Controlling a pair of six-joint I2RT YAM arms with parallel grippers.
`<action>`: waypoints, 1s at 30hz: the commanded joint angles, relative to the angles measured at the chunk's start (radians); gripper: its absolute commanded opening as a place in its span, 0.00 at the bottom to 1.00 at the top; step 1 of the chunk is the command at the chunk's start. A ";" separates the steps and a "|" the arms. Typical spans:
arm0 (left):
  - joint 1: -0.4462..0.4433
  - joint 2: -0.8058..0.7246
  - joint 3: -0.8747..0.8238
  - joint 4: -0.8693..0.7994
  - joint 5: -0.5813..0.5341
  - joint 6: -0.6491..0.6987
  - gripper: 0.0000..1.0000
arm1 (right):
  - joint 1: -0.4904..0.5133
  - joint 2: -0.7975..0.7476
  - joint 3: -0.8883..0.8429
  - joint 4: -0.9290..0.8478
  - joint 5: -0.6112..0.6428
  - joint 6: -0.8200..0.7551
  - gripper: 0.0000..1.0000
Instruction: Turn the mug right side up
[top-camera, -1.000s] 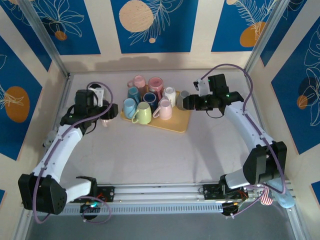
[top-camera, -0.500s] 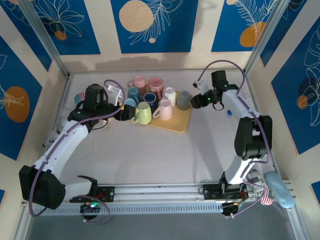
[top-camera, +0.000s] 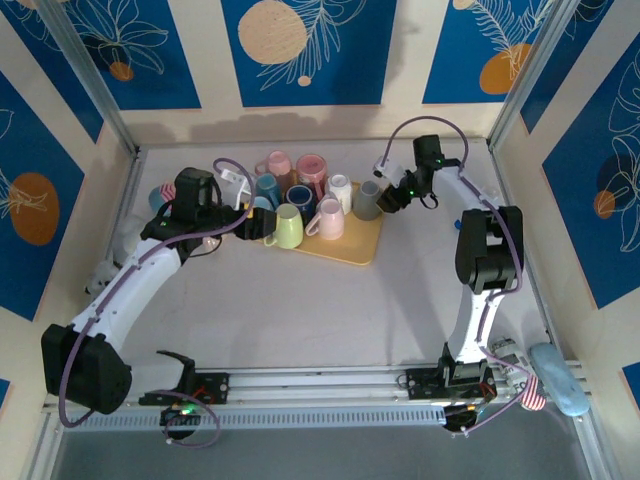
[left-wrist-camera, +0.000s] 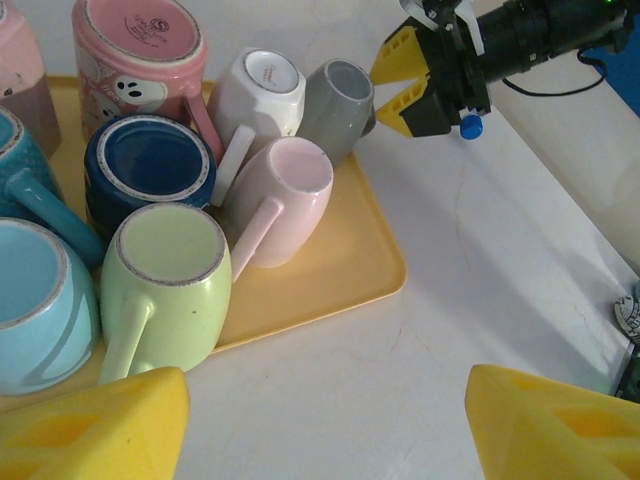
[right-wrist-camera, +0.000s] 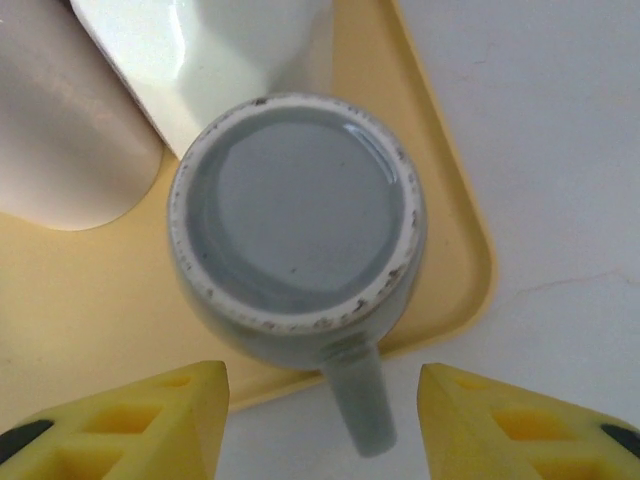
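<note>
A grey mug (right-wrist-camera: 295, 230) stands bottom up at the right corner of the yellow tray (right-wrist-camera: 90, 310), its handle sticking out over the tray's edge. My right gripper (right-wrist-camera: 322, 385) is open, and the handle lies between its yellow fingers without touching them. From above, the right gripper (top-camera: 388, 200) sits just right of the grey mug (top-camera: 368, 200). My left gripper (top-camera: 250, 222) is open at the tray's left side. In its wrist view the left gripper (left-wrist-camera: 325, 400) hovers over bare table near a green mug (left-wrist-camera: 165, 270), holding nothing.
Several more mugs crowd the tray (left-wrist-camera: 340, 280): pink (left-wrist-camera: 135, 50), dark blue (left-wrist-camera: 150, 165), light blue (left-wrist-camera: 35, 300), white (left-wrist-camera: 262, 95) and pale pink (left-wrist-camera: 290, 195). The enclosure walls stand close behind and to both sides. Open table lies in front of the tray.
The right arm brought its gripper down to the grey mug. The left gripper moved right, up to the tray's left side.
</note>
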 joint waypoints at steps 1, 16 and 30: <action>-0.010 0.000 -0.009 0.011 0.007 -0.005 0.73 | -0.010 0.039 0.062 -0.098 -0.029 -0.108 0.53; -0.011 0.020 0.005 0.007 -0.006 -0.008 0.72 | -0.006 0.129 0.121 -0.157 -0.030 -0.158 0.39; -0.013 0.020 0.000 0.019 -0.011 -0.018 0.70 | 0.012 0.110 0.081 -0.123 -0.009 -0.155 0.19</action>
